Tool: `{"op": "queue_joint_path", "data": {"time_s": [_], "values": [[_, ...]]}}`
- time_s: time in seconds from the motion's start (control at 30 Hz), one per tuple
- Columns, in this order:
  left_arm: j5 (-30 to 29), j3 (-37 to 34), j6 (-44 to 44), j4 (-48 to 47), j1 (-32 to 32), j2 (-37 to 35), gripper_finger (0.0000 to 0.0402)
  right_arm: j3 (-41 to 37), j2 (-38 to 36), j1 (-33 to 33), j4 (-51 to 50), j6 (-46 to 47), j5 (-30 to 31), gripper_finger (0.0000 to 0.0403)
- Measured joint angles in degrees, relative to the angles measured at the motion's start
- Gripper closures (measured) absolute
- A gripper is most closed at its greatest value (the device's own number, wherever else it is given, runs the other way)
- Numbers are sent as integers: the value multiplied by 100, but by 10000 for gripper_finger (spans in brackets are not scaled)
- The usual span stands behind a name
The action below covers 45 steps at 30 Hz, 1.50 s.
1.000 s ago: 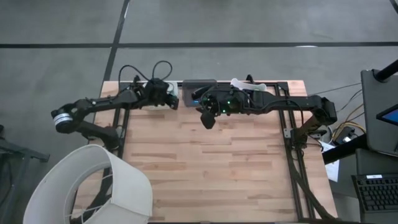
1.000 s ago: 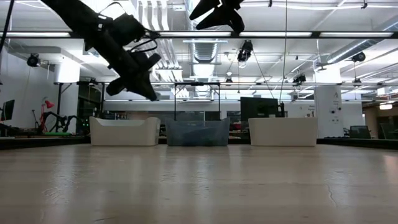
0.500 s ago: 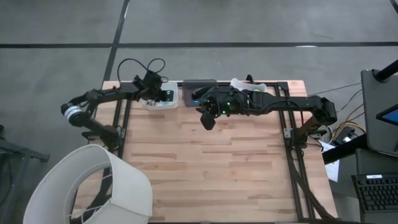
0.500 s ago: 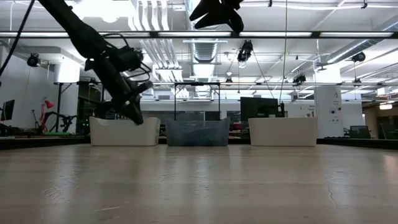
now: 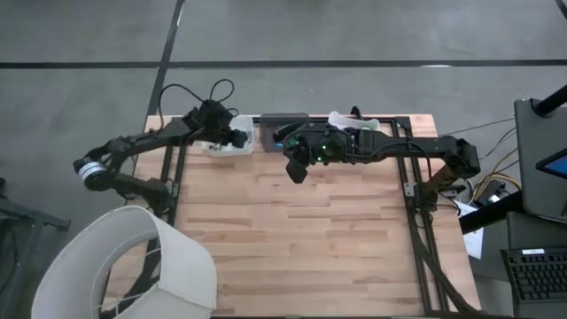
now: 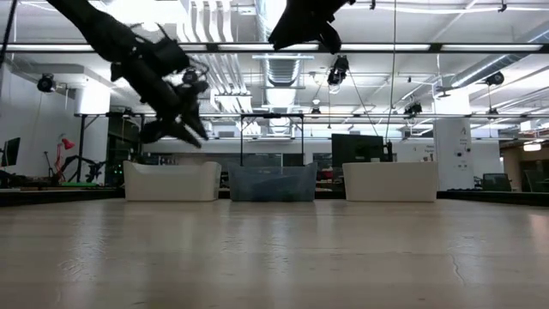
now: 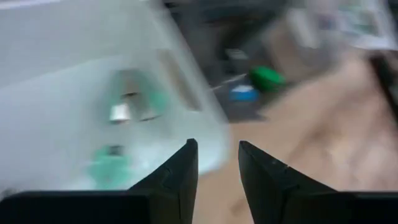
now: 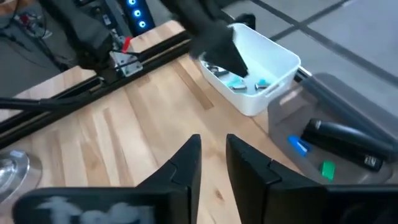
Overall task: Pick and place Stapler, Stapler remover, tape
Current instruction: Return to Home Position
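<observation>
Three bins [image 6: 401,181] lined the 12 o'clock edge; bare table [image 5: 310,248] toward 6.
Left gripper [image 5: 236,136], narrowly spread, hung over the left white bin [image 6: 171,182]; right gripper [image 5: 298,172] likewise near centre. Grey bin [image 6: 270,183] held a blue bit, a green bit, one stapler [image 8: 345,142].

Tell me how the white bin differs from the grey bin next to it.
The white bin is bright white; the grey bin is dark. The white bin holds small teal and silvery pieces; the grey bin holds a black stapler, a blue bit and a green bit. Both are open-topped and sit side by side.
</observation>
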Motion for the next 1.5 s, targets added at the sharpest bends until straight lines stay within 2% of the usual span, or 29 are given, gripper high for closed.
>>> {"op": "queue_joint_path", "data": {"time_s": [0.13,0.2,0.27,0.33,0.53,0.7,0.83,0.97,1.1,1.3,1.43,1.5], "values": [[372,7,595,35,-430,-428,304,-151,0,-2,9,209,11,356],[510,7,835,41,-746,-663,333,-301,0,2,12,-19,-50,384],[511,7,955,86,-1074,-939,372,-483,0,-3,141,-126,-199,391],[338,7,986,159,-1383,-1201,392,-736,-26,-13,566,-338,-596,394],[179,-46,1346,291,-1973,-1825,397,-1523,-281,-33,2285,-590,-1414,395],[433,-468,992,255,-2009,-2565,398,-2147,-604,-46,2881,-379,-1764,395],[564,-893,788,180,-2069,-3404,398,-2615,-1042,-49,2900,-238,-1653,394],[548,-1243,1217,-20,-2059,-4086,384,-3062,-1423,-76,2657,-715,-1568,394],[550,-1670,1055,-48,-2116,-4624,369,-3548,-1759,-74,2680,-374,-1477,394],[147,-2354,730,292,-2336,-5457,360,-4433,-2281,-81,3807,-406,-1429,394],[118,-2703,1132,279,-2673,-6041,364,-4945,-2642,-68,4426,-491,-1576,394],[-226,-2847,1131,271,-2859,-6336,366,-5097,-2842,-72,4542,-496,-1573,394]]}}
